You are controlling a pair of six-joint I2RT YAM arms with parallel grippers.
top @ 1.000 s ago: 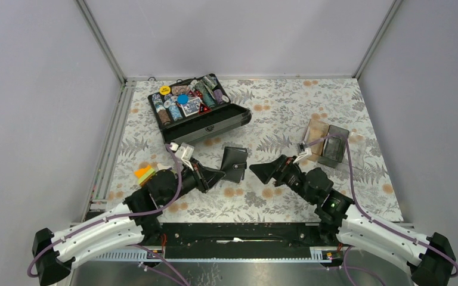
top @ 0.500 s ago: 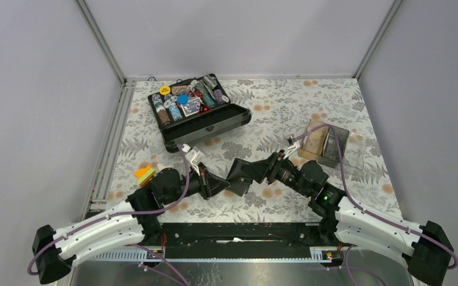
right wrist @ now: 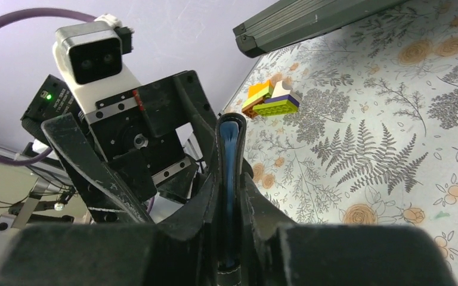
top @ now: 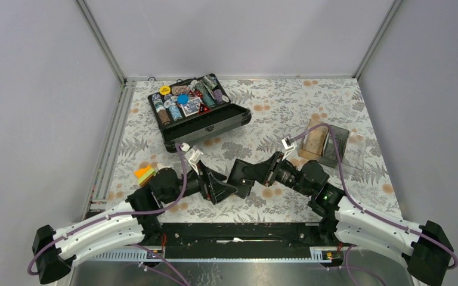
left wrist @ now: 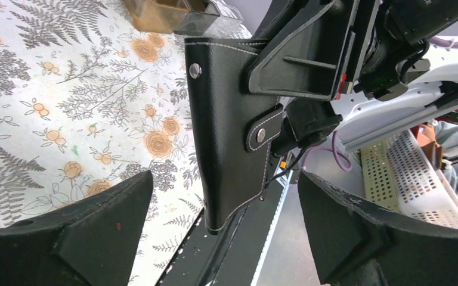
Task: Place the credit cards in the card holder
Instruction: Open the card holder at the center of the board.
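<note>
The card holder (top: 240,177), a black folded wallet with a snap strap, hangs above the table between the two arms. My right gripper (top: 254,172) is shut on its right end. In the right wrist view the card holder (right wrist: 229,156) stands edge-on between the fingers (right wrist: 204,202), its blue lining showing. My left gripper (top: 225,188) is open, and its jaws stand wide on either side of the holder (left wrist: 232,137) without touching it. An open box with a tan inside lies at the right.
An open black chip case (top: 200,113) full of chips and cards sits at the back left. A small orange, green and white stack (top: 145,174) lies near the left rail, also in the right wrist view (right wrist: 272,99). The floral cloth covers the table.
The right gripper came in from the right and shut on the card holder. The left gripper, which held it, has opened and let go.
</note>
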